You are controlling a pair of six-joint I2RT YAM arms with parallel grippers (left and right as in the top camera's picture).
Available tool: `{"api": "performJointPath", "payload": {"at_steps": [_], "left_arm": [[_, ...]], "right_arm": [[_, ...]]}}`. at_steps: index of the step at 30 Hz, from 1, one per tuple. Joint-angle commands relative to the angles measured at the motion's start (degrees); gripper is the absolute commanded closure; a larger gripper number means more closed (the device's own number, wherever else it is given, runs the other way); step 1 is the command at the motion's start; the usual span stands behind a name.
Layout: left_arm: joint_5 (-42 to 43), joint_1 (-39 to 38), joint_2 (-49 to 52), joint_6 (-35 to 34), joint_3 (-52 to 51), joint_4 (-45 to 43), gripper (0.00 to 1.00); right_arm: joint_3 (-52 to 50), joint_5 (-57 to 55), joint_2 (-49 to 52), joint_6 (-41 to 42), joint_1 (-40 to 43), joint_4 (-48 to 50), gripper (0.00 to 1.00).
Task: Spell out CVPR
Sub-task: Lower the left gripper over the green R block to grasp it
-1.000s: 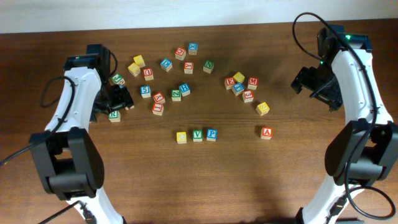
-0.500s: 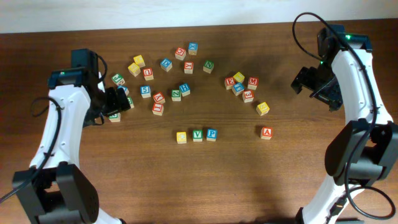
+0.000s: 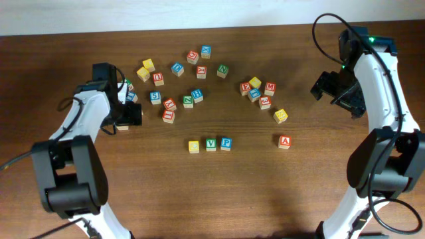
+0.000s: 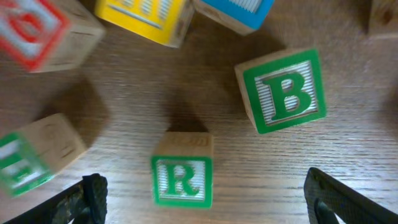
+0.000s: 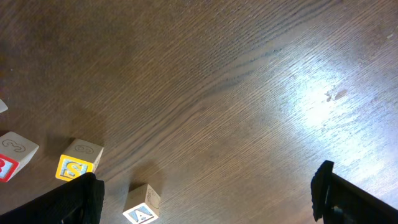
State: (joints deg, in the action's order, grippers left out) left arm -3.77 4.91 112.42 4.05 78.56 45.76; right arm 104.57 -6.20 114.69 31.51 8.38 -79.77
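A row of three blocks lies at the table's middle front: yellow C [image 3: 193, 146], green V [image 3: 210, 144], blue P [image 3: 226, 143]. My left gripper [image 3: 128, 114] is open and hovers over the green R block [image 4: 181, 177], which lies on the wood between and just ahead of the two fingers [image 4: 205, 208], untouched. In the overhead view the R block [image 3: 121, 125] peeks out beside the gripper. My right gripper [image 3: 335, 89] is open and empty at the far right [image 5: 211, 202].
A green B block [image 4: 283, 93] lies close to the R, with red, yellow and blue blocks around it. Several loose blocks are scattered across the back of the table [image 3: 189, 99]. A red A block [image 3: 284, 141] and a yellow block [image 3: 281, 115] lie right of the row.
The left arm has changed pose and its gripper has shifted slightly down and right over the green R block. The right arm and the blocks have not moved.
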Motion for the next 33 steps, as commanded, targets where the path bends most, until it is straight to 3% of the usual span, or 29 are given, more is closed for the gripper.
{"api": "performJointPath", "payload": {"at_steps": [1,5,7,12,13,20,22,30,33], "left_arm": [[3.0,0.3,1.9,3.6,-0.3,-0.8,0.08],[3.0,0.2,1.9,3.6,-0.3,-2.8,0.11],[3.5,0.2,1.9,3.5,-0.3,-2.7,0.21],[3.6,0.3,2.1,3.1,-0.7,-1.6,0.30],[3.6,0.3,2.1,3.1,-0.8,-1.4,0.38],[1.8,0.3,2.1,3.1,-0.8,0.3,0.39],[0.8,0.3,2.1,3.1,-0.8,0.3,0.48],[0.8,0.3,2.1,3.1,-0.8,0.3,0.53],[0.8,0.3,2.2,3.1,-0.8,0.3,0.41]], "right_arm": [[0.7,-0.5,-0.9,0.2,0.0,-0.1,0.02],[0.7,-0.5,-0.9,0.2,0.0,-0.1,0.02],[0.7,-0.5,-0.9,0.2,0.0,-0.1,0.02],[0.7,-0.5,-0.9,0.2,0.0,-0.1,0.02],[0.7,-0.5,-0.9,0.2,0.0,-0.1,0.02],[0.7,-0.5,-0.9,0.2,0.0,-0.1,0.02],[0.7,-0.5,-0.9,0.2,0.0,-0.1,0.02],[0.7,-0.5,-0.9,0.2,0.0,-0.1,0.02],[0.7,-0.5,-0.9,0.2,0.0,-0.1,0.02]]}}
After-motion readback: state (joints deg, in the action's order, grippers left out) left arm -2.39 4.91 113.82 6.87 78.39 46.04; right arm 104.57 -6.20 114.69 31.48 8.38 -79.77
